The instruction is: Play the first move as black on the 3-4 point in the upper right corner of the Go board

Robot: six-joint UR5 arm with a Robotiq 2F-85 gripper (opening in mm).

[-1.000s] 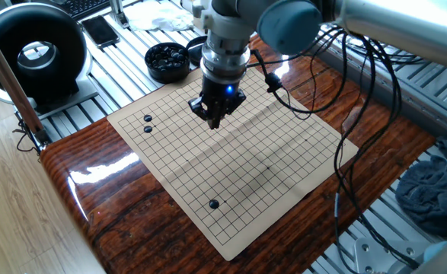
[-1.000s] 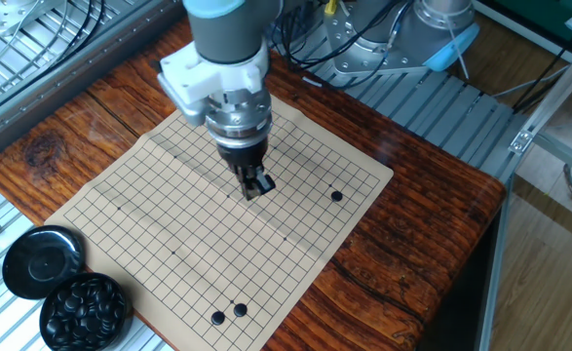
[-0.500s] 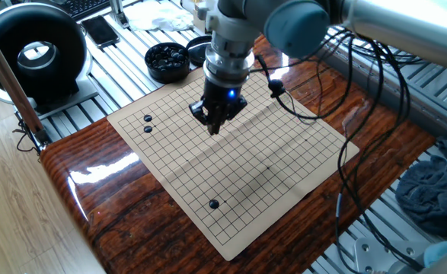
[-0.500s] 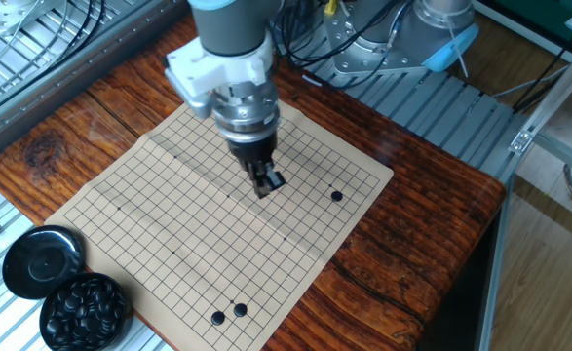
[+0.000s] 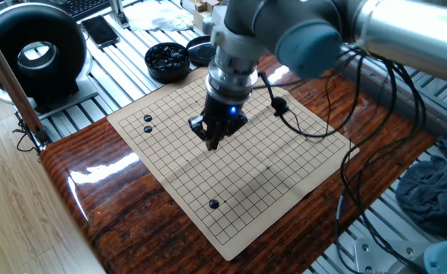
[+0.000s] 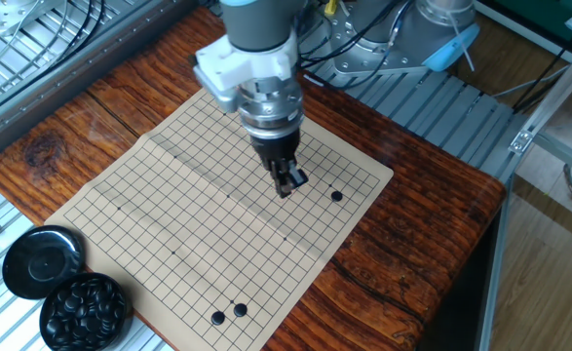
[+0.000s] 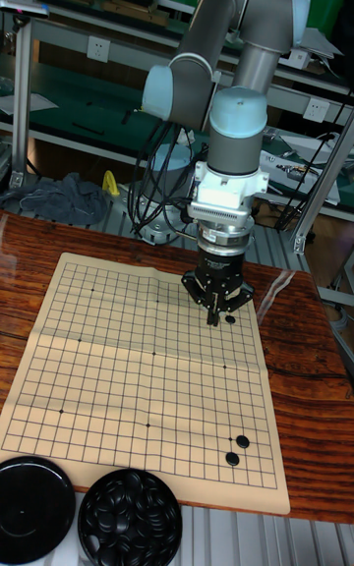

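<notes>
Although the fingers [image 6: 287,182] look pinched together over the Go board [image 5: 231,164], I cannot tell whether a stone sits between them. One black stone [image 6: 336,196] lies on the board at their three o'clock. Such stones are small, hard, smooth and slippery, probably best nipped across the rim. More fill the bowl [image 6: 84,310] on the desk [image 5: 109,190].

One Go board [image 6: 169,224], three black stones [image 6: 336,196] on it, one bowl [image 6: 84,310], one lid [image 6: 42,260]
</notes>
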